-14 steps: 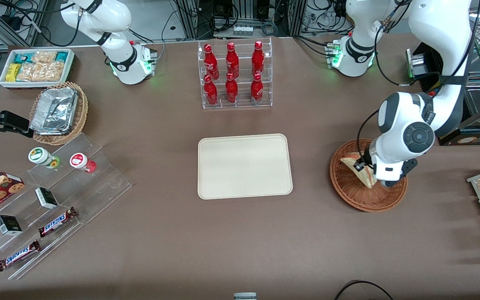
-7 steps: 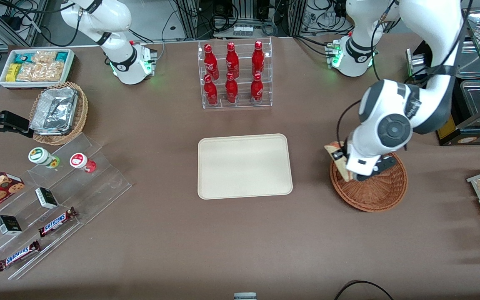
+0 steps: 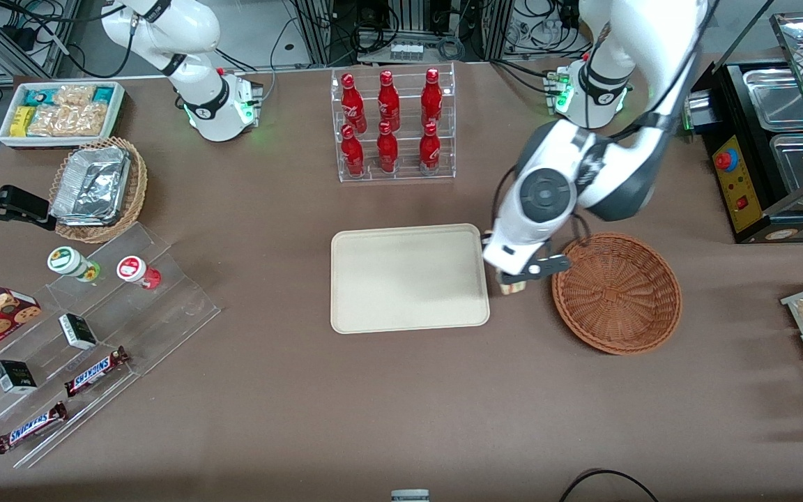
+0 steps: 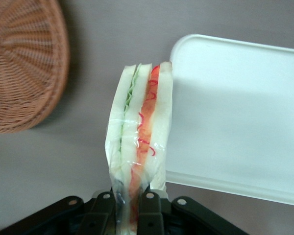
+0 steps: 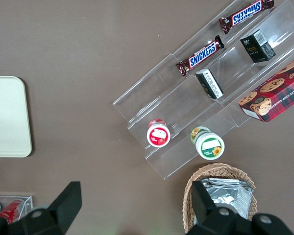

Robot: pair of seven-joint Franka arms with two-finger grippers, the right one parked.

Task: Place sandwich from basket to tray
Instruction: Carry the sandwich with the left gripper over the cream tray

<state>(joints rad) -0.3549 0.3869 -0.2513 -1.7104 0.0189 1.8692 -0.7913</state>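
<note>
The pincer (image 3: 513,284) hangs above the bare tabletop (image 3: 387,404) in the gap between the basket (image 3: 616,293) and the tray (image 3: 408,277), just beside the tray's rim and not yet over it. Its two fingers (image 4: 148,208) are clamped on the sandwich (image 4: 139,142), holding it by one narrow end so the rest of the wedge sticks straight out from the fingertips, filling edge facing the wrist camera. The basket sits empty on one side of the pincer, the tray on the other, with the sandwich's tip reaching roughly level with the tray's nearest corner.

What worries me is the grip itself: the fingers pinch soft bread through slippery clear wrap, and only at the very end, so a quick swing could let the wedge pivot or slide out and drop onto the tabletop short of the tray. Letting go here would land it on or outside the rim, tipping it off. Coming down too low while crossing could also catch the sandwich's free end on the raised rim and squash or tear it
</note>
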